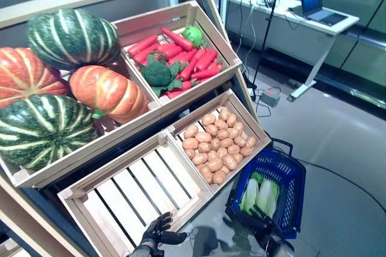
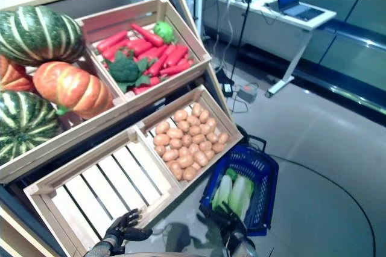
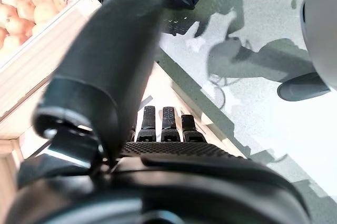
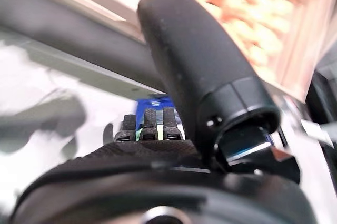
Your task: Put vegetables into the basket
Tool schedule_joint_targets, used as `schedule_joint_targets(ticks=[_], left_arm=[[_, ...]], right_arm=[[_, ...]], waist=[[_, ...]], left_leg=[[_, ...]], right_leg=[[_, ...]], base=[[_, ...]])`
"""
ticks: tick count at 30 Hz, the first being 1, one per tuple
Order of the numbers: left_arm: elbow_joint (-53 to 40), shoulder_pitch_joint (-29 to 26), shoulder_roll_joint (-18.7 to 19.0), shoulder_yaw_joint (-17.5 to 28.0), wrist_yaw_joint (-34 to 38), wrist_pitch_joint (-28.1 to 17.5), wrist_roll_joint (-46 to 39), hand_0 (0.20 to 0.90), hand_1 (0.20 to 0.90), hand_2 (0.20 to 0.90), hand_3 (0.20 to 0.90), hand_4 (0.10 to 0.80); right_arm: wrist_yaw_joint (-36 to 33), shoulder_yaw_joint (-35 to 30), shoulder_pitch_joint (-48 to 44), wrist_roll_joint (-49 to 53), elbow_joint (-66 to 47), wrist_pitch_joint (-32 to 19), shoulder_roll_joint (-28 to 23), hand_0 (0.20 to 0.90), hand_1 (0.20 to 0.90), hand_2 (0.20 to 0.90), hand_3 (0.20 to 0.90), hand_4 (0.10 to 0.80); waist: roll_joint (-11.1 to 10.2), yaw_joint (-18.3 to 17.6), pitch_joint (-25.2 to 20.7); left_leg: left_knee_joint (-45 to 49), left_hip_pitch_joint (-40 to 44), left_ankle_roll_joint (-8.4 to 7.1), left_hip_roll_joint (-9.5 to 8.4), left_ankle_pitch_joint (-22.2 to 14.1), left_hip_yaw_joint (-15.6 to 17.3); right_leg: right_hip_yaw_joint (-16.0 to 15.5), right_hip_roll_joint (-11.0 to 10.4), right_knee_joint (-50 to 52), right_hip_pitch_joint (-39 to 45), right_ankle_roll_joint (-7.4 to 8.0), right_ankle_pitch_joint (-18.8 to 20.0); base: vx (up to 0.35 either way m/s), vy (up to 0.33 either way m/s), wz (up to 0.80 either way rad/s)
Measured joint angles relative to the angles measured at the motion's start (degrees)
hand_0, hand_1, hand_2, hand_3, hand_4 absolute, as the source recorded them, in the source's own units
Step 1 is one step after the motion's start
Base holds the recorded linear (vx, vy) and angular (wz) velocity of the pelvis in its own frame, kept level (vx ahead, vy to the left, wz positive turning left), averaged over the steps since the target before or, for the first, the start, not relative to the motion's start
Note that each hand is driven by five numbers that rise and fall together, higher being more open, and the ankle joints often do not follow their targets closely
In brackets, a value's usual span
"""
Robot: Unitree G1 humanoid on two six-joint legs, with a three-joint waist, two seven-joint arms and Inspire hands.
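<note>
The blue plastic basket (image 1: 289,175) stands on the grey floor to the right of the wooden stand. Pale green leafy cabbages (image 1: 259,195) lie in it. My right hand (image 1: 260,222) is at the basket's near rim, fingers straight and empty; its wrist view shows the fingers (image 4: 150,124) pointing at the blue basket (image 4: 154,103). My left hand (image 1: 158,233) is at the front edge of the empty slatted crate (image 1: 136,190), fingers relaxed and holding nothing. The left wrist view shows its thumb (image 3: 105,66) over that wooden edge.
The tilted wooden stand (image 1: 181,97) with its crates takes up the left and middle. A white desk (image 1: 301,12) with a laptop (image 1: 316,0) stands at the far right. A power strip (image 1: 269,96) and cables lie on the floor behind the basket.
</note>
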Motion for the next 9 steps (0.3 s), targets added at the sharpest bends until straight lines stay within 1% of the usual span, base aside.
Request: schedule_joint_targets(ticks=[2,5,9], left_arm=[[0.15,0.03,0.02,-0.94,0.04,-0.35,2.17,0.900,0.900,0.900,0.900,0.800],[0.14,0.02,0.01,-2.41,0.14,-0.83,2.73,0.900,0.900,0.900,0.900,0.800],[0.14,0.02,-0.09,-2.95,0.39,-1.06,2.72,0.900,0.900,0.900,0.900,0.800]], right_arm=[[0.83,-0.01,-0.37,0.10,0.96,0.74,-0.27,0.900,0.900,0.900,0.900,0.800],[1.27,0.04,-0.51,-1.53,1.29,1.26,-0.93,0.900,0.900,0.900,0.900,0.800],[1.73,0.15,-0.49,-1.67,1.32,1.80,-1.68,0.900,0.900,0.900,0.900,0.800]], waist=[[0.25,0.08,-0.42],[0.83,0.05,-0.54],[1.51,0.06,-0.46]], left_leg=[[0.02,-0.08,0.10,-0.06,0.09,-0.18],[0.02,-0.08,0.18,-0.12,0.25,-0.56],[0.02,-0.17,0.10,-0.08,0.38,-0.65]], right_leg=[[0.04,-0.04,0.00,0.09,0.05,0.08],[0.10,-0.09,-0.01,0.24,0.02,0.13],[0.04,-0.04,-0.02,0.24,-0.02,0.20]], base=[[0.001,0.029,0.04],[-0.024,0.042,0.05],[-0.005,0.008,0.01]])
